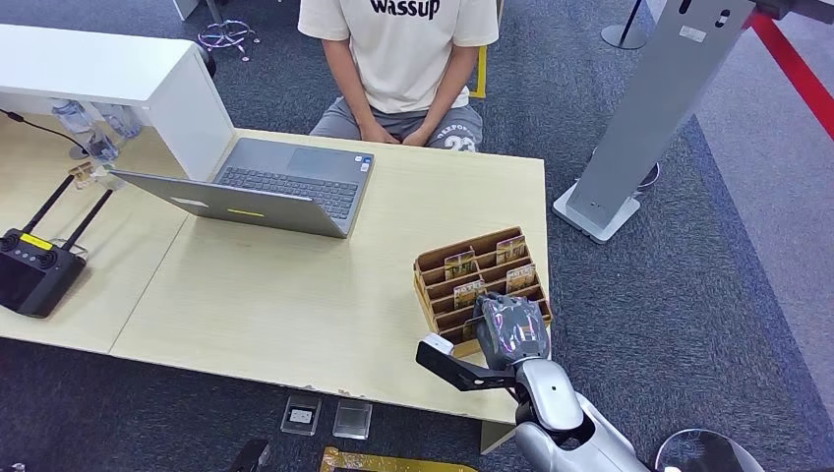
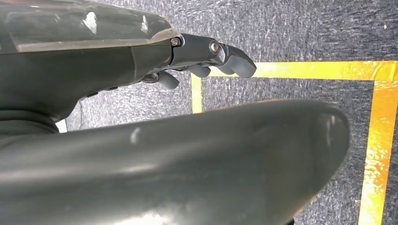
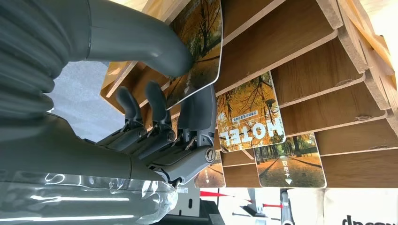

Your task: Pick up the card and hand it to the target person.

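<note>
Thumb [image 3: 141,40] and a dark finger of the right hand [image 3: 155,117] pinch a card [image 3: 199,51] between them, the other fingers curled beside it; in the head view that hand [image 1: 511,329] sits at the near end of the rack [image 1: 433,264]. Glossy and round-cornered, printed with autumn trees, the card stands on edge in a slot of the rack, its long axis upright. More cards, one reading HOTEL [image 3: 251,117], stand in further slots. Stepped wooden tiers form the rack, on a pale table [image 1: 295,295] opposite a seated person [image 1: 398,59]. Left hand [image 2: 206,58] hangs over carpet, fingers loosely curled, holding nothing.
</note>
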`<state>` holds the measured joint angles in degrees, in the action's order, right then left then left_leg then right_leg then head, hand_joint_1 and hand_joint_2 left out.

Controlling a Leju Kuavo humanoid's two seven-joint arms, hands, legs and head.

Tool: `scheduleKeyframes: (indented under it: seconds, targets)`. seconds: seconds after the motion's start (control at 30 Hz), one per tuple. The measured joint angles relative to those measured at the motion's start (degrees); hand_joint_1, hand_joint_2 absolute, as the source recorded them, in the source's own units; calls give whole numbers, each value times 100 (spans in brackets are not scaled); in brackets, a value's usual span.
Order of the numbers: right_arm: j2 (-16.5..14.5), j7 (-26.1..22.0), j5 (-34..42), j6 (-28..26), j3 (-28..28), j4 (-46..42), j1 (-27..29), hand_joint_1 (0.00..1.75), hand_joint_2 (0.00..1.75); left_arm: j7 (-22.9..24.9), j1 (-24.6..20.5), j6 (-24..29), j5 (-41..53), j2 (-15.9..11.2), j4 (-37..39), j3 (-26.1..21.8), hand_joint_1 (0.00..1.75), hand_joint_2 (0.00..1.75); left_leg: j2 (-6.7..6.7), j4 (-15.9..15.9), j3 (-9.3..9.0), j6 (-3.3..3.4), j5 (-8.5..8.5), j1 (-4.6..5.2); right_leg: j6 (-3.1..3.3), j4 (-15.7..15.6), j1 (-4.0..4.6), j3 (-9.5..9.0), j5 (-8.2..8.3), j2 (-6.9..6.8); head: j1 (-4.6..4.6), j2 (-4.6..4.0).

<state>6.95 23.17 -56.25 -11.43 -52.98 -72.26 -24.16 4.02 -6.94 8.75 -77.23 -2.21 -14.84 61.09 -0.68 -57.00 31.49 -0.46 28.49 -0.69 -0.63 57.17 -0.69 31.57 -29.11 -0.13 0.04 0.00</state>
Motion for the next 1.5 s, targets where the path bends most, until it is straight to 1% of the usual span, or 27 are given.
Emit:
scheduleKeyframes:
  seconds: [0.23,0.37,0.73,0.87,0.97,1.1,1.2,1.37,1.5]
  targets:
    - [0,11,-9,0,4,0,1,147,175,0,0,-1,30,0,0,0,0,0,0,0,-1,0,0,0,0,0,0,-1,0,0,-2,0]
    - [0,13,-16,0,4,0,1,150,175,-2,0,-11,30,0,0,2,0,175,0,0,-1,0,0,0,0,0,0,-1,0,0,0,0]
    - [3,31,-16,-17,22,-25,-5,150,175,8,2,-163,14,-1,0,0,0,175,0,0,-1,0,0,0,0,0,0,-1,0,0,-1,0]
    - [49,154,-14,-63,63,-176,-71,150,175,47,5,-122,11,-2,0,0,0,175,0,0,-1,0,-1,0,0,0,0,0,0,1,-3,0]
    - [138,303,-19,-128,126,-413,-163,150,175,54,12,-87,7,-2,0,0,0,175,0,-1,-1,0,-1,0,0,0,0,0,1,1,1,0]
    - [315,511,-125,-228,289,-987,-393,150,175,39,31,-78,-8,-2,0,0,0,175,0,-2,-2,0,-1,0,0,0,0,0,1,2,2,0]
    - [408,559,-176,-291,384,-1373,-561,150,175,39,35,-76,-8,-2,0,0,0,175,1,-2,-2,0,-1,0,0,0,0,0,1,2,0,0]
    - [449,438,-14,-337,452,-1787,-752,150,175,48,30,-78,-6,-2,0,0,0,175,0,-1,-1,0,-1,0,0,1,0,0,1,2,-6,0]
    - [381,78,477,-553,435,-1838,-886,150,175,103,-7,-88,36,2,0,2,0,175,0,-1,1,0,-1,0,0,2,0,0,1,2,-2,0]
